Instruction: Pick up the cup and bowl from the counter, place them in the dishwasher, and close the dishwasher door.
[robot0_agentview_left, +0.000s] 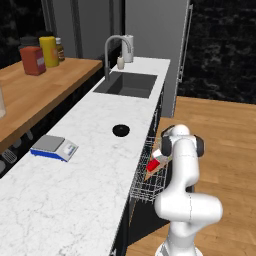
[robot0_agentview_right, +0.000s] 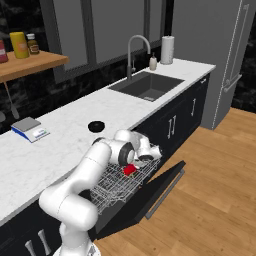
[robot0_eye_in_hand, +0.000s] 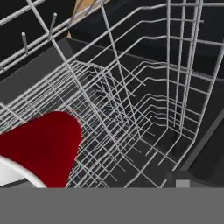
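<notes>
The red cup lies tilted on its side in the silver wire rack of the dishwasher, which is pulled out. My gripper hangs just above the cup, open; the cup sits off to the lower left in the hand view and nothing is between the fingers. The black bowl rests on the white marble counter, above and to the left of the rack. The dishwasher door is partly open, at a slant.
A blue and grey kitchen scale stands on the counter. Farther along are the sink and its faucet. Jars stand on the wooden shelf. Wooden floor lies to the right.
</notes>
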